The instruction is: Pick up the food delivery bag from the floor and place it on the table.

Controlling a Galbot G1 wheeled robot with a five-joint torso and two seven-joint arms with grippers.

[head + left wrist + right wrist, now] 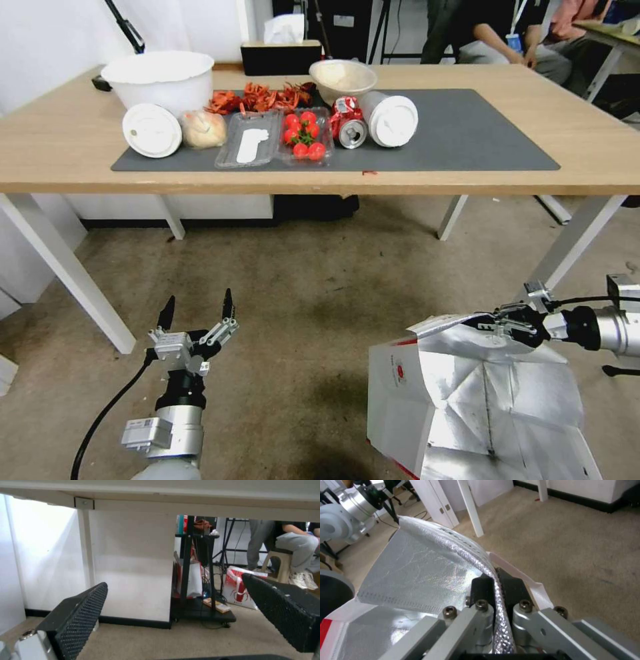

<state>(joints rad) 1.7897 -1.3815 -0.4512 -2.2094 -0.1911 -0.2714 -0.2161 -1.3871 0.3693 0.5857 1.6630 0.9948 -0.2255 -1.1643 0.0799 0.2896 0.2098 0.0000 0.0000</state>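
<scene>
The food delivery bag (467, 407) stands on the floor (313, 313) at the lower right, white and red outside with crinkly silver foil inside, its mouth gaping upward. My right gripper (497, 325) is shut on the bag's far top rim. In the right wrist view both fingers (483, 585) pinch the foil edge of the bag (420, 575) between them. My left gripper (197, 312) hovers open over the floor at the lower left, well apart from the bag; its dark fingers (80, 620) are spread wide. The table (533, 167), light wood with a dark grey mat (467, 133), stretches across the far side.
On the mat sit a white bucket (160, 79), lids, a bowl (342, 79), a tomato tray (305, 135), a red can (347, 121) and a cup (392, 119). The mat's right end is bare. White table legs (67, 267) stand at both sides. A seated person is behind the table.
</scene>
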